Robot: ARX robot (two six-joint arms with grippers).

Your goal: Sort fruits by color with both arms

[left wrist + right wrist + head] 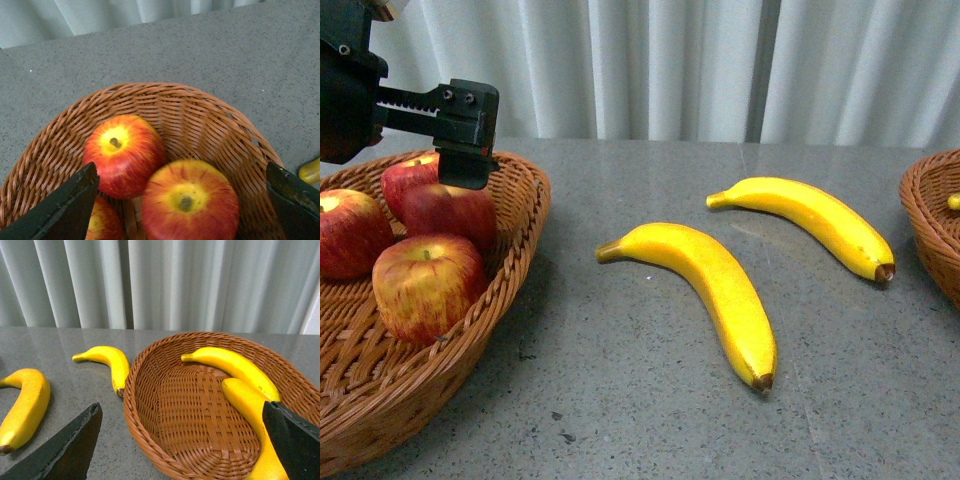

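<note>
Several red apples lie in the left wicker basket (515, 215); the nearest apple (428, 285) sits at its front. My left gripper (182, 200) hangs open just above them, its black finger (467, 150) over the rear apples. Straight under the jaws is one apple (190, 202), stem up, and another apple (124, 152) lies beside it. Two bananas lie loose on the table: one banana (705, 290) in the middle, a second banana (815, 220) further back right. My right gripper (180, 440) is open over the right basket (135, 405), which holds two bananas (235, 365) (252, 410).
The grey stone table (620, 400) stretches between the baskets. The right basket's rim (930, 215) shows at the front view's right edge. White curtains (670, 60) hang behind the table. The right arm is outside the front view.
</note>
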